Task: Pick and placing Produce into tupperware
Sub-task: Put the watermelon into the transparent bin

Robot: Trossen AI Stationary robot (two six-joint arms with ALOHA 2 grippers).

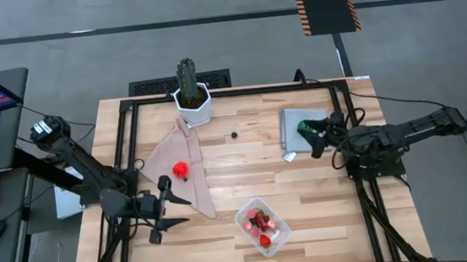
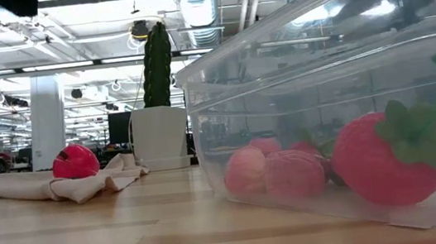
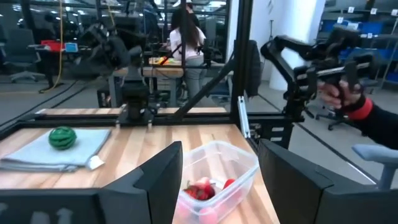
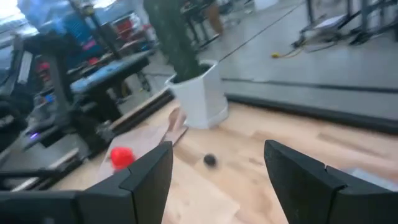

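The clear tupperware [image 1: 262, 226] stands near the table's near edge with several red strawberry-like pieces [image 2: 389, 159] inside; the left wrist view shows the tupperware [image 3: 231, 163] too. A red tomato-like piece [image 1: 180, 168] lies on a beige cloth [image 1: 187, 156]. A dark berry [image 1: 234, 134] rests on the bare wood. The green striped ball [image 1: 304, 127] sits on a grey mat [image 1: 294, 121]. My left gripper [image 1: 173, 211] is open, level, left of the tupperware. My right gripper [image 1: 319, 137] is open over the mat beside the green ball, facing the berry [image 4: 210, 160].
A tall green cactus in a white pot [image 1: 191, 96] stands at the far edge, behind the cloth. Black frame rails [image 1: 124, 140] run along the table's left, right and far sides. A person [image 3: 186, 37] stands in the room beyond the table.
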